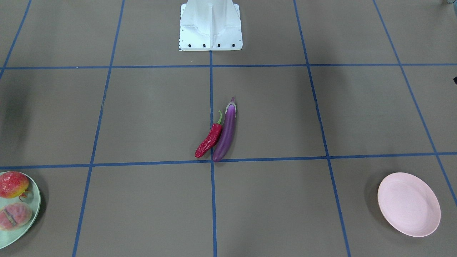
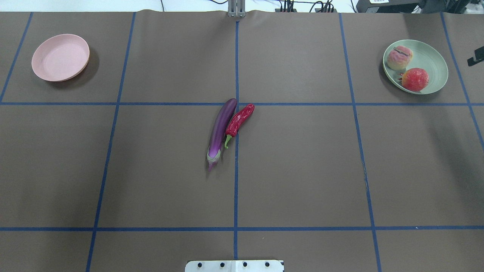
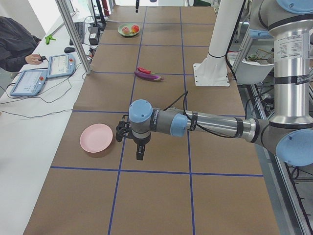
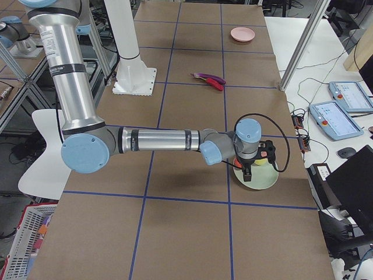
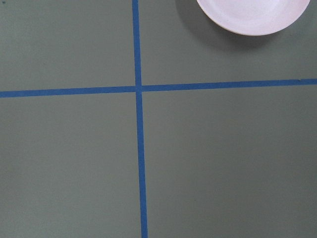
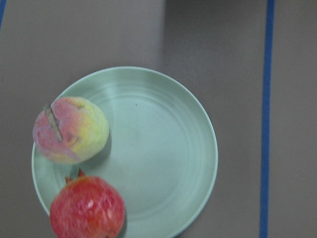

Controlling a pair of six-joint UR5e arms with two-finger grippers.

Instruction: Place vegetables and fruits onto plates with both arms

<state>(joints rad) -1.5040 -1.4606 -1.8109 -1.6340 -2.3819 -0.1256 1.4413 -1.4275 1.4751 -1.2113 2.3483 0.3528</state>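
The purple eggplant and the red chili pepper lie side by side, touching, at the table's middle; both also show in the overhead view, eggplant and chili. The pomegranate and the peach sit on the mint green plate. The pink plate holds nothing. My left gripper hangs above the table just beside the pink plate. My right gripper hangs over the green plate. I cannot tell whether either gripper is open or shut.
The white base pedestal stands at the table's robot side. Blue tape lines grid the brown table. Tablets, cables and a seated person are beyond the table's far long edge. A metal post stands at that edge.
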